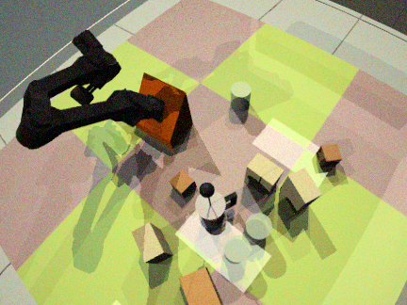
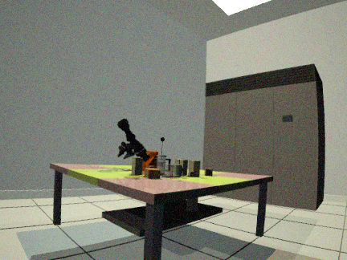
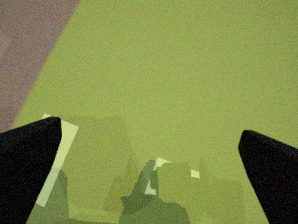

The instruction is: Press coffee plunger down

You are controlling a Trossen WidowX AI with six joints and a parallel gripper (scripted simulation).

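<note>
The coffee press (image 1: 212, 217) (image 2: 161, 160) stands upright on the table, its handle (image 1: 231, 200) toward the right in the top view. The plunger is up: its black knob (image 1: 206, 189) (image 2: 162, 139) sits on a thin rod well above the lid. My gripper (image 3: 154, 133) (image 2: 121, 151) is open with nothing between its fingers. It is raised above the table beyond the orange wedge, well away from the press. The wrist view shows only table and shadows between the fingertips; the press is not in it. The arm partly hides the gripper in the top view.
An orange wedge (image 1: 162, 108) stands by the arm. A small orange block (image 1: 182, 183) is close to the press. Two clear cups (image 1: 258, 227) (image 1: 236, 249) and two tan blocks (image 1: 265, 170) (image 1: 303, 187) stand right of it. A tan wedge (image 1: 152, 245) lies left.
</note>
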